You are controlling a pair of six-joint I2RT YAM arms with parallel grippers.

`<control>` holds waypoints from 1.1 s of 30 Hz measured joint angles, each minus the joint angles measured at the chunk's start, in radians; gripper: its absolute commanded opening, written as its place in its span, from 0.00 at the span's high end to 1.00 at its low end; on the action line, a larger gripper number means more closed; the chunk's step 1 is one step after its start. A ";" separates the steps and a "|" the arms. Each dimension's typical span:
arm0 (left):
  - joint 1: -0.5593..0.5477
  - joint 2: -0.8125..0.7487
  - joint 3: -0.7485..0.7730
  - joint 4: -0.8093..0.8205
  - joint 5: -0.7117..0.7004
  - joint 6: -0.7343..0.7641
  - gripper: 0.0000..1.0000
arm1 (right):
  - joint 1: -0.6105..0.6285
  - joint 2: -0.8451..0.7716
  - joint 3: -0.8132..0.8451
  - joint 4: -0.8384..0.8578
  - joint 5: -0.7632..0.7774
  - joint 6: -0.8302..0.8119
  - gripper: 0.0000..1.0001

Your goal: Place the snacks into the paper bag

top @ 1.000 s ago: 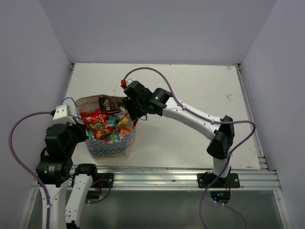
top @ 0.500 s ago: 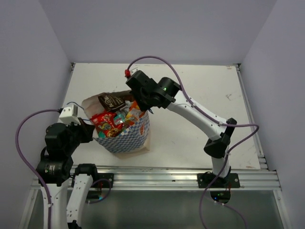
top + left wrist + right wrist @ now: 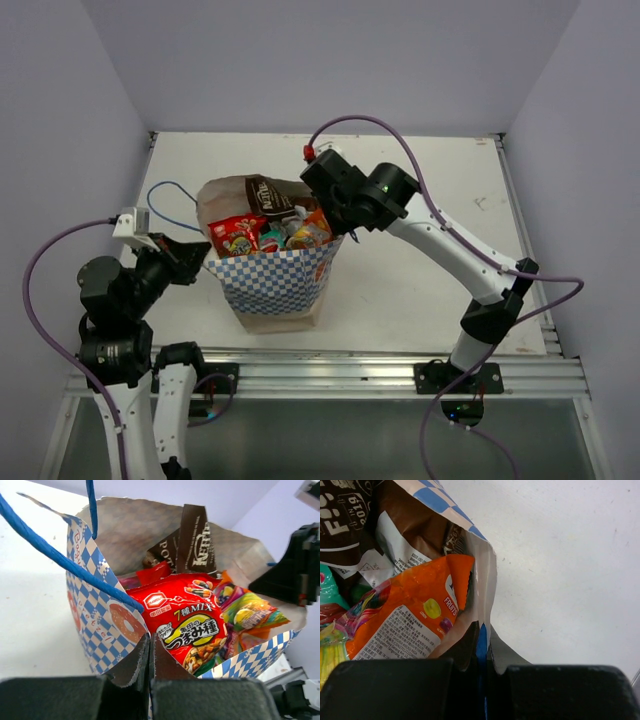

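Several snacks fill the paper bag, which shows left of centre in the top view, toward the near edge of the counter. The left pincer pinches the bag's left rim, and the right pincer is clamped on its right rim. The left wrist view makes out a red packet in front of a brown bag, with the blue cord handle crossing the upper left. The right wrist view shows an orange packet just inside the pinched paper wall.
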 measured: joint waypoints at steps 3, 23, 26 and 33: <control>0.003 -0.024 -0.037 0.043 0.035 -0.049 1.00 | -0.009 -0.004 -0.013 -0.002 0.000 0.005 1.00; -0.236 0.189 -0.160 0.381 -0.114 -0.134 1.00 | -0.114 -0.063 -0.174 0.059 0.013 0.028 1.00; -0.631 0.305 -0.148 0.443 -0.426 -0.080 1.00 | -0.148 -0.066 -0.188 0.064 0.026 0.017 1.00; -1.366 0.597 0.014 0.596 -0.949 0.070 1.00 | -0.209 -0.105 -0.243 0.084 0.043 -0.012 1.00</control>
